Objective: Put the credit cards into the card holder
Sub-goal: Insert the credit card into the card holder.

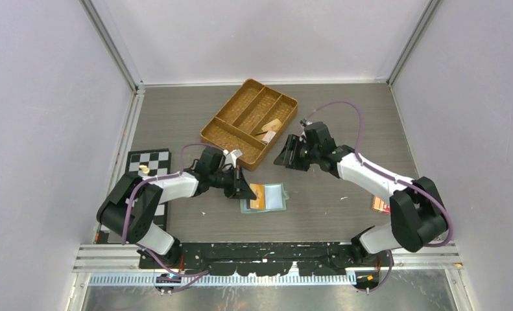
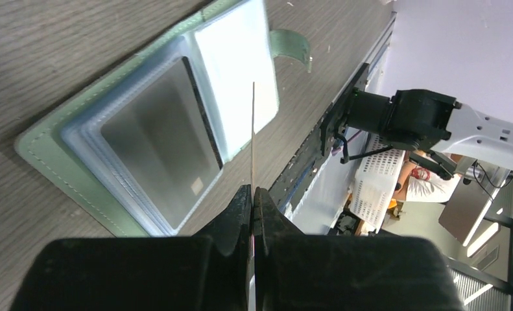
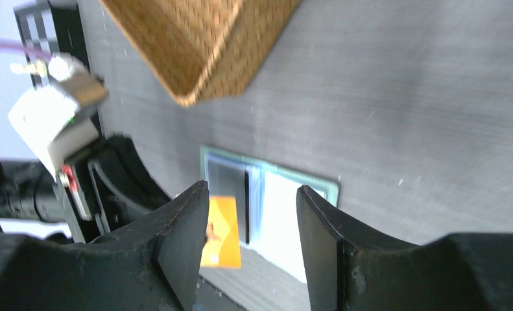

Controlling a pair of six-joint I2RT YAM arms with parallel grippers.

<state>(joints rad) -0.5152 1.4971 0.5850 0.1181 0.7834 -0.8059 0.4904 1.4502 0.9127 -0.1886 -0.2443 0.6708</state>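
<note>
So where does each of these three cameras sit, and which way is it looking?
Top: fixed above and behind, looking down at the table; left arm and right arm show whole.
Left wrist: on the left arm, looking past the shut left gripper, card pinched edge-on, to the wallet.
Right wrist: on the right arm, looking through the open right gripper at wallet and tray.
Shared: all three see the open wallet; top and right wrist see the card's orange face.

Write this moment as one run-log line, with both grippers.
left gripper shut on thin orange card; card edge-on over open sage-green wallet; right gripper open, empty
</note>
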